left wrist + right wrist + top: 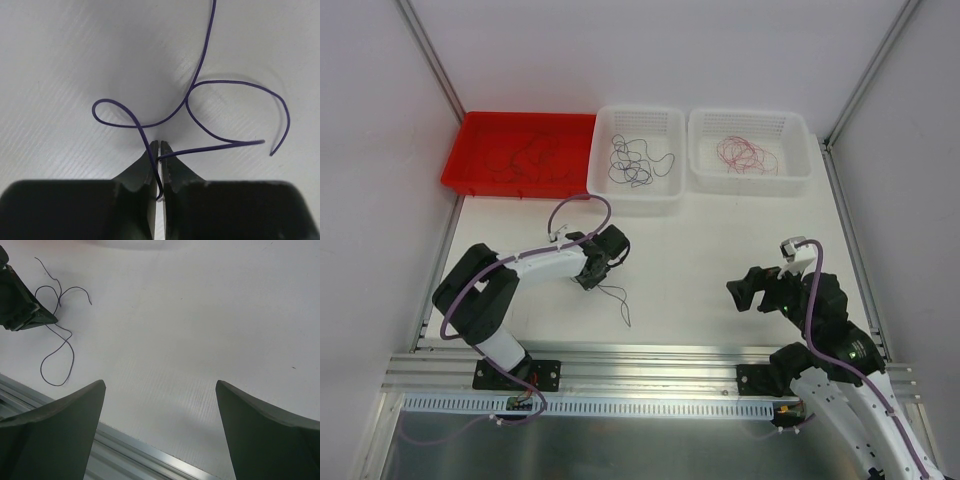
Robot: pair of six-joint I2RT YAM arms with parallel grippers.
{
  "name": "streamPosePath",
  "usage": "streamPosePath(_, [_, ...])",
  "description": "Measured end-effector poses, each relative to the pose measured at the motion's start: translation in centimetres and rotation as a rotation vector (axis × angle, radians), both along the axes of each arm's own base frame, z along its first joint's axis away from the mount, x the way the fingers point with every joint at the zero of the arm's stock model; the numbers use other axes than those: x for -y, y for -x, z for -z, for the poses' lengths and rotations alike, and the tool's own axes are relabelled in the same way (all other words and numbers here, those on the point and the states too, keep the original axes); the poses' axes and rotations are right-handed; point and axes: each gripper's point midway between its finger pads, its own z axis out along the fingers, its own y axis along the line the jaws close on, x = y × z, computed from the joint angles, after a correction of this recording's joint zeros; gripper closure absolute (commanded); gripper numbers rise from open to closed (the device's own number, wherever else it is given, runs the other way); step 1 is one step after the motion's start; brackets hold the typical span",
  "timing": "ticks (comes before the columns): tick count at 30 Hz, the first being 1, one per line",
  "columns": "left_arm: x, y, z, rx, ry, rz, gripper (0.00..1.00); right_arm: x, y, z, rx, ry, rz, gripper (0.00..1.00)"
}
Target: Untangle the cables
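Observation:
A thin dark purple cable lies in loops on the white table. My left gripper is shut on it, with the strand running down between the jaws. From above, the left gripper is low at the table's left-middle and the cable trails off to its right. My right gripper hovers at the right, open, holding nothing. The right wrist view shows its jaws wide apart over bare table, with the same cable and the left gripper at far left.
At the back stand a red tray with tangled cables, a white basket with dark cables, and a second white basket with red cables. A metal rail runs along the near edge.

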Motion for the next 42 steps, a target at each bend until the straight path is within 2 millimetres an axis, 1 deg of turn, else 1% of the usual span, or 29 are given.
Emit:
streamPosePath(3, [-0.2,0.0,-0.3,0.000,-0.019,0.033,1.00,0.0,0.0,0.0,0.000,0.000,0.000,0.03])
streamPosePath(6, [-0.3,-0.5,-1.7,0.023,-0.038,0.086,1.00,0.0,0.0,0.0,0.000,0.000,0.001,0.03])
streamPosePath(7, [-0.1,-0.9,-2.6,0.038,-0.042,0.112,1.00,0.0,0.0,0.0,0.001,-0.001,0.001,0.03])
streamPosePath(10, [0.8,-2.6,-6.6,0.113,-0.039,0.207,1.00,0.1,0.1,0.0,0.008,-0.003,0.004,0.03])
streamPosePath(12, [1.9,-4.1,-10.4,0.191,-0.027,0.281,1.00,0.2,0.0,0.0,0.010,-0.004,0.008,0.03])
streamPosePath(13, [2.3,-4.7,-12.0,0.223,-0.022,0.305,1.00,0.2,0.0,0.0,0.010,-0.005,0.008,0.03])
streamPosePath(14, [2.8,-5.5,-14.4,0.271,-0.020,0.346,1.00,0.2,0.1,0.0,0.010,-0.004,0.008,0.03])
streamPosePath(16, [3.5,-6.6,-18.0,0.338,-0.023,0.399,1.00,0.2,0.0,0.0,0.009,-0.004,0.008,0.03])
streamPosePath(22, [5.7,-10.1,-31.6,0.596,-0.056,0.548,1.00,0.5,-0.1,0.1,0.009,0.004,0.027,0.03])
streamPosePath(24, [6.5,-11.9,-36.1,0.687,-0.080,0.574,1.00,0.6,-0.2,0.1,0.010,0.007,0.034,0.03])
streamPosePath(26, [7.0,-13.7,-39.6,0.764,-0.102,0.586,1.00,0.6,-0.3,0.1,0.008,0.010,0.038,0.03])
streamPosePath(28, [7.6,-15.9,-42.1,0.820,-0.121,0.604,1.00,0.7,-0.3,0.2,0.005,0.013,0.040,0.03])
streamPosePath(31, [8.2,-19.6,-43.7,0.876,-0.131,0.625,1.00,0.7,-0.4,0.4,-0.001,0.017,0.041,0.03])
streamPosePath(33, [8.1,-22.3,-43.2,0.886,-0.156,0.641,1.00,0.7,-0.4,0.4,-0.004,0.019,0.043,0.03])
streamPosePath(37, [8.0,-26.6,-39.7,0.860,-0.202,0.689,1.00,0.7,-0.4,0.6,-0.011,0.023,0.044,0.03])
streamPosePath(40, [7.9,-28.8,-37.0,0.845,-0.219,0.715,1.00,0.7,-0.5,0.9,-0.025,0.032,0.046,0.03])
streamPosePath(42, [8.3,-30.2,-35.0,0.843,-0.217,0.727,1.00,0.7,-0.5,1.1,-0.037,0.039,0.047,0.03])
